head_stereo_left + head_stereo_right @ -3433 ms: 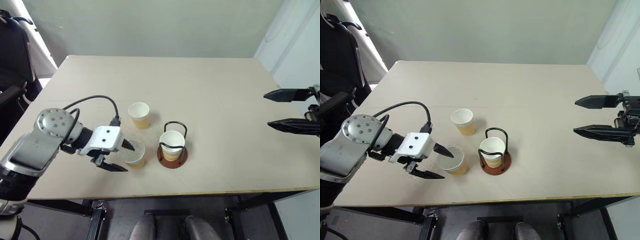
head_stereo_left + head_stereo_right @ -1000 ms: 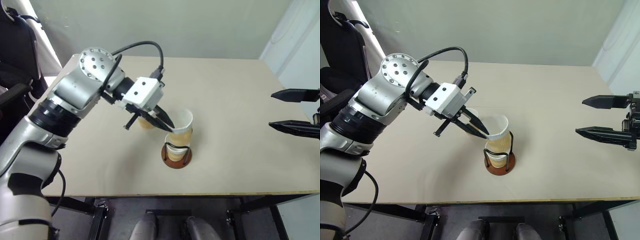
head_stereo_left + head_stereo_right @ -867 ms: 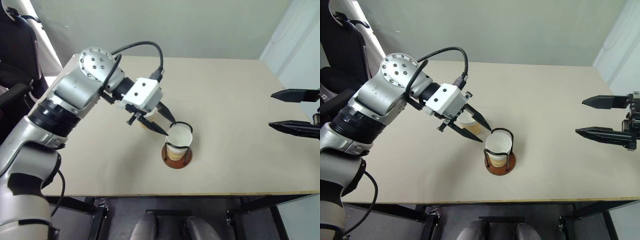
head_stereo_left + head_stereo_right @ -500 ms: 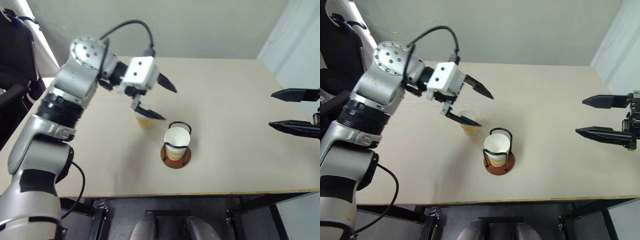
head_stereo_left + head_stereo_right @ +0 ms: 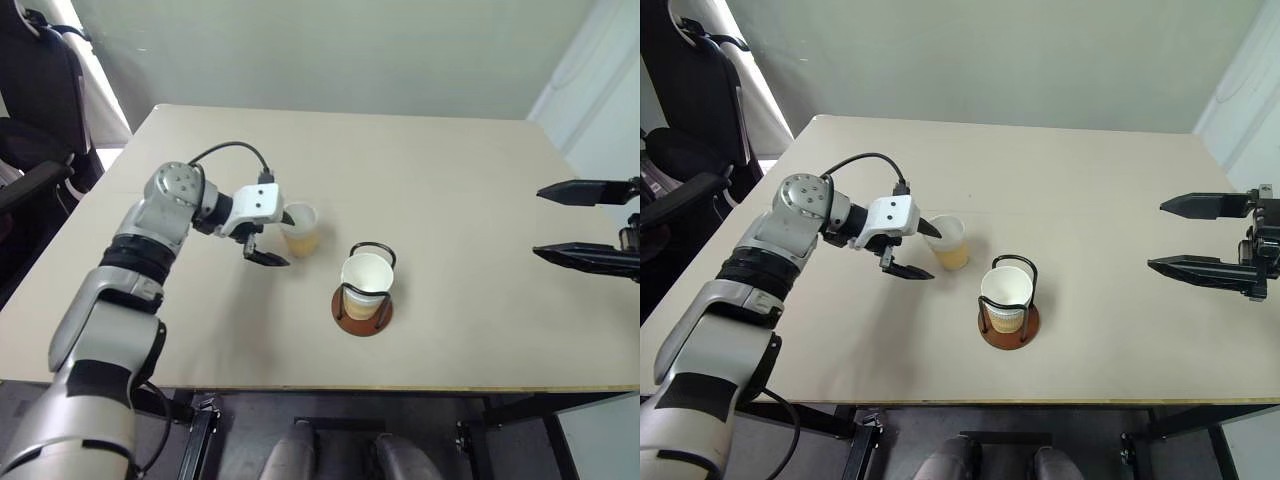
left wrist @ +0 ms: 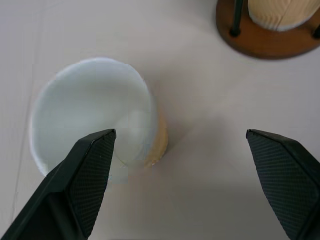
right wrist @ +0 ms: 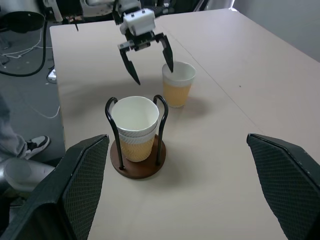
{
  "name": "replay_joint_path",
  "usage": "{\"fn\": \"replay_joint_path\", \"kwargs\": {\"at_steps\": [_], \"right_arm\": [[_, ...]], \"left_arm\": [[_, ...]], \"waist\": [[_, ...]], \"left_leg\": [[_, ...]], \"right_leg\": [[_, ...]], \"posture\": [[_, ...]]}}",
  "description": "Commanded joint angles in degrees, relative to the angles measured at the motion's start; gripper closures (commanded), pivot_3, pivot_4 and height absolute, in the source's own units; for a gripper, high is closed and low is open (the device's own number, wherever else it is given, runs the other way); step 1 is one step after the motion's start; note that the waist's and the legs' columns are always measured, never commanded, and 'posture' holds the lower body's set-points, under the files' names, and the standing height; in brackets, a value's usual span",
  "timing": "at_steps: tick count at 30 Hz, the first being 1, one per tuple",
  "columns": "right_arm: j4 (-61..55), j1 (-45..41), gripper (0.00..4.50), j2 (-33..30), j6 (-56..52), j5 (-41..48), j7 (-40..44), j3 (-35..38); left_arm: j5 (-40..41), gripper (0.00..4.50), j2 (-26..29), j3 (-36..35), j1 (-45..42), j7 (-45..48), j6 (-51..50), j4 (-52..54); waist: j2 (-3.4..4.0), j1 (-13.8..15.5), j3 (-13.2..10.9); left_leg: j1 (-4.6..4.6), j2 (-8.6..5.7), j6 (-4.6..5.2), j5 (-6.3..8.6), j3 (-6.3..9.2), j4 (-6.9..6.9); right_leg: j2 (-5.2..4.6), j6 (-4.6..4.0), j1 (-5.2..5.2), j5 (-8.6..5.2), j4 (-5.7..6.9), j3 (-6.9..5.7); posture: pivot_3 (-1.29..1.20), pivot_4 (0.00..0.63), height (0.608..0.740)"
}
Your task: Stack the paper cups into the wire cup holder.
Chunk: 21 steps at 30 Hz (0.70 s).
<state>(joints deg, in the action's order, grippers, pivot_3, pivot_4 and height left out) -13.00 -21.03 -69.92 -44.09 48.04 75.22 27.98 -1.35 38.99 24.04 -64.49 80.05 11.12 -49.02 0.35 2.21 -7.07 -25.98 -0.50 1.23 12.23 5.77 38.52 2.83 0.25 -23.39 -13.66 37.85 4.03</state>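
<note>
Cups (image 5: 366, 283) and holder (image 5: 362, 307) share beige table (image 5: 450, 180).

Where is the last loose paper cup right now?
The loose paper cup stands upright on the table, left of and behind the wire cup holder, with the open left gripper around it.

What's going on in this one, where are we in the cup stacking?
The left hand, fingers open, is at the last loose paper cup standing on the table, one finger over its mouth and one outside its wall, not yet closed on it. Two nested cups already sit in the wire cup holder nearby. The right hand hangs open off to the side, holding nothing.
</note>
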Motion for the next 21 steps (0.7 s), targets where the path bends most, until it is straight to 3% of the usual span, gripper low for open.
{"fn": "replay_joint_path", "kwargs": {"at_steps": [1, 10, 11, 17, 21], "right_arm": [[-0.79, -0.21, 0.00, -1.29, 0.23, 0.38, -0.08, 2.01], [-0.88, -0.49, 0.00, -1.90, -0.22, 0.51, -0.27, 1.85], [-0.79, -0.62, 0.00, -1.93, -0.15, 0.50, -0.27, 1.70], [-0.50, -1.08, 0.00, -1.87, 0.43, 0.16, -0.27, 1.13], [-0.25, -0.90, 0.00, -1.93, 0.86, -0.22, -0.10, 1.27]], "left_arm": [[-1.92, 0.95, -1.38, -2.15, -2.79, -1.74, 2.14, -1.83], [-3.31, 4.28, -2.12, -4.76, -4.54, -1.73, 5.46, -5.17], [-2.81, 4.45, -1.99, -5.25, -4.65, -0.63, 5.06, -4.62], [3.70, 4.45, -1.27, -9.85, -5.69, 8.69, -2.02, 3.62], [17.90, 4.45, -0.12, -11.40, -10.02, 12.45, -16.13, 19.26]], "waist": [[0.00, -0.01, 0.00], [0.00, -0.19, 0.00], [0.00, -0.18, 0.00], [0.00, -0.18, 0.00], [-0.11, -0.02, -0.07]], "left_leg": [[0.00, 0.00, 0.02, -0.01, 0.00, 0.01], [0.02, 0.01, 0.04, -0.01, -0.09, -0.01], [0.02, 0.00, 0.04, -0.01, -0.09, 0.00], [0.02, 0.00, 0.06, -0.02, -0.14, 0.00], [-0.10, -0.01, 0.08, -0.02, -0.15, 0.05]], "right_leg": [[0.00, 0.02, 0.00, 0.01, 0.00, 0.00], [0.00, 0.05, -0.01, 0.00, 0.02, 0.04], [0.00, 0.05, 0.00, 0.00, 0.02, 0.05], [0.00, 0.07, -0.01, 0.00, 0.02, 0.08], [0.00, 0.09, -0.08, 0.02, 0.02, 0.09]], "posture": [[0.00, 0.150, 0.740], [0.00, 0.150, 0.740], [0.00, 0.150, 0.740], [0.00, 0.150, 0.740], [0.00, 0.150, 0.740]]}}
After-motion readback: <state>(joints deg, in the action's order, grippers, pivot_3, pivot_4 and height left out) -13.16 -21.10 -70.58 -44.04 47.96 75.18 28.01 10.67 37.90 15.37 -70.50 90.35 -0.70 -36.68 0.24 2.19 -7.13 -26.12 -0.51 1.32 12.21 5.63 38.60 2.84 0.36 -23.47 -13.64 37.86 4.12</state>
